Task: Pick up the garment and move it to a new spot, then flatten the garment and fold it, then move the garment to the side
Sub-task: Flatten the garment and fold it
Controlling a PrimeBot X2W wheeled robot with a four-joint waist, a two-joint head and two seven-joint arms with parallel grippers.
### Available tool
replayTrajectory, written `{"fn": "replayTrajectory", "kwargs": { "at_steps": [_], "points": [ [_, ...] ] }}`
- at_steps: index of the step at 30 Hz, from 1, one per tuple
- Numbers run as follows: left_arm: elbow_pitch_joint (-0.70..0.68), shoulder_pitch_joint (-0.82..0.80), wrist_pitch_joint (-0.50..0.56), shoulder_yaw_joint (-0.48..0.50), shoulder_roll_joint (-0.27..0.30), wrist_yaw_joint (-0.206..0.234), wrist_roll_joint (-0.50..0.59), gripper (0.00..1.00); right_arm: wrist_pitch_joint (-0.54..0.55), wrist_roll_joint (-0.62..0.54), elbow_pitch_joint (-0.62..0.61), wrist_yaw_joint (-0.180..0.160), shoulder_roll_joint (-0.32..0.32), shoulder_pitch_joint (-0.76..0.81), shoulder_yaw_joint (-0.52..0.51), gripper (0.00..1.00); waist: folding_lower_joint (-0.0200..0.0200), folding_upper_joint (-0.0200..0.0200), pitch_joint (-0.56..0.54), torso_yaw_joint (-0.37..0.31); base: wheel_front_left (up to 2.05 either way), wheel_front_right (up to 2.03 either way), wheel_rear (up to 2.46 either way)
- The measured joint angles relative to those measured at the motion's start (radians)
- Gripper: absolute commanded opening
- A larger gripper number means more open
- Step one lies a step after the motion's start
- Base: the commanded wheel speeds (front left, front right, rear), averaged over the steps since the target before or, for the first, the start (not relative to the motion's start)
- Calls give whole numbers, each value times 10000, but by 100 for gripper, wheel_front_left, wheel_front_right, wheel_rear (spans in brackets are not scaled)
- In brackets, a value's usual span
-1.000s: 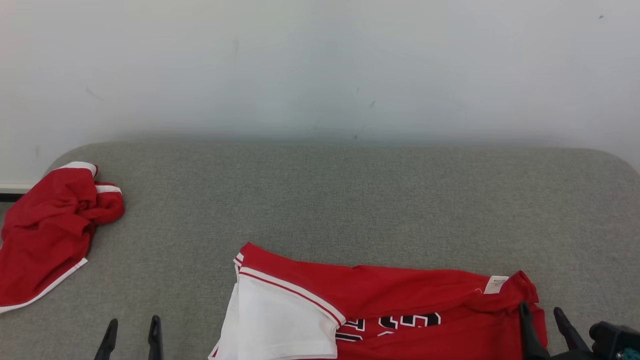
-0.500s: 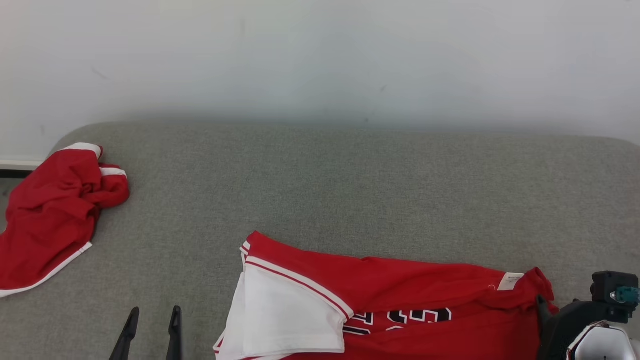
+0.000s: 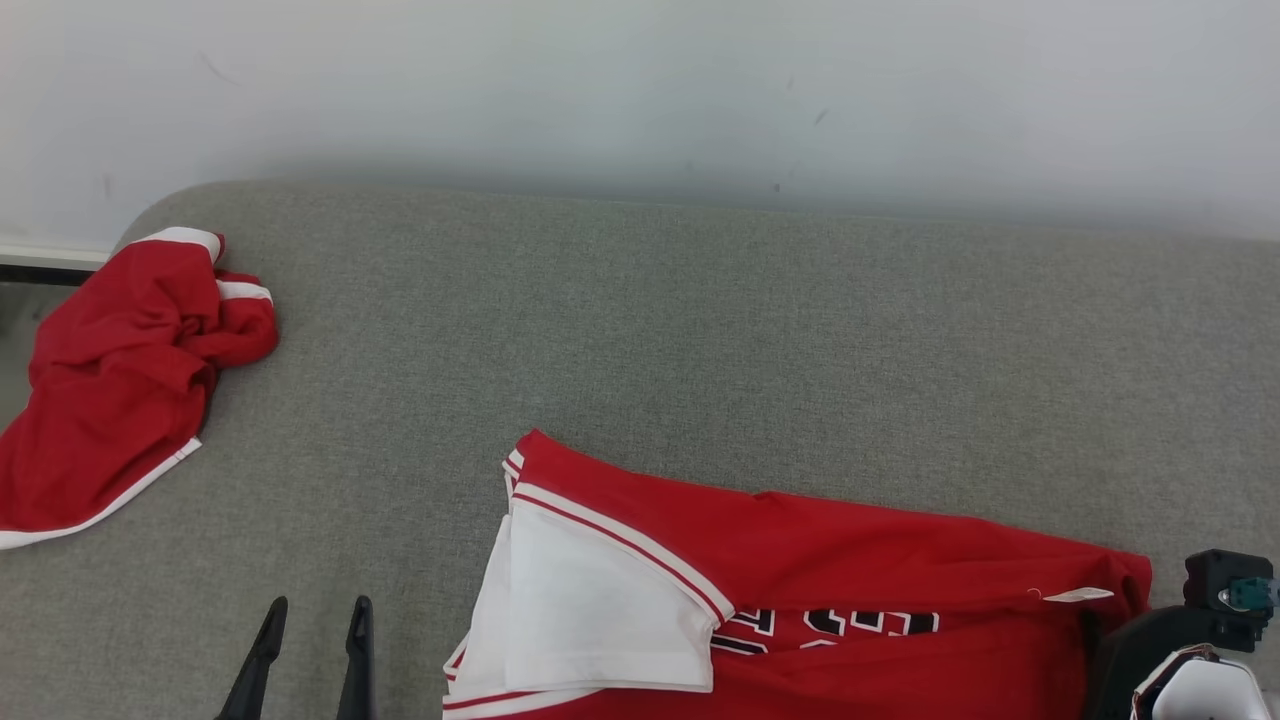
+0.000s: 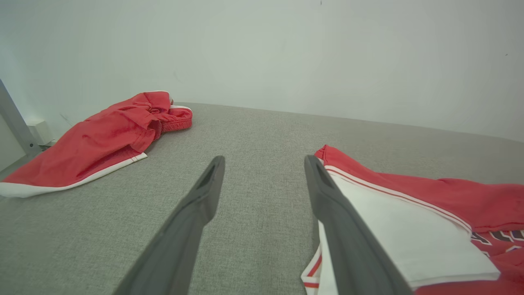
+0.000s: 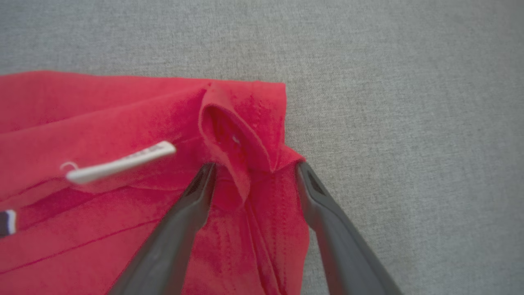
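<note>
The garment (image 3: 850, 560) is a red jersey with a white panel (image 3: 590, 610) and black numerals, lying spread along the near edge of the grey padded surface (image 3: 700, 330). My right gripper (image 5: 254, 166) points down at the jersey's (image 5: 102, 110) right corner. It is open, and its fingers straddle a raised fold of red cloth beside a white label (image 5: 123, 164). That arm's dark wrist housing (image 3: 1150, 640) covers this corner in the head view. My left gripper (image 3: 312, 620) is open and empty, just left of the jersey's white panel (image 4: 409, 237), with its fingertips (image 4: 217, 164) well above bare fabric.
A second red garment (image 3: 110, 390) with white trim lies crumpled at the surface's far left edge, also seen as a red heap (image 4: 102, 139) in the left wrist view. A white wall (image 3: 640, 80) rises behind the surface. A metal post (image 4: 12, 119) stands at the far left.
The head camera has tilted down, so everything sits higher in the picture. The right gripper has turned and come down over the jersey's right corner. The label has tipped up nearly edge-on.
</note>
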Motion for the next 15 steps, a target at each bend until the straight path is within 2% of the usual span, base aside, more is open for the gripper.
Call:
{"fn": "replayTrajectory", "kwargs": {
  "at_steps": [15],
  "points": [
    [6, -137, 0, -125, 27, 0, -19, 100, 148, 0, 888, 10, -27, -473, -462, 100, -3, -1, 287, 55, 0, 0, 0]
  ]
}}
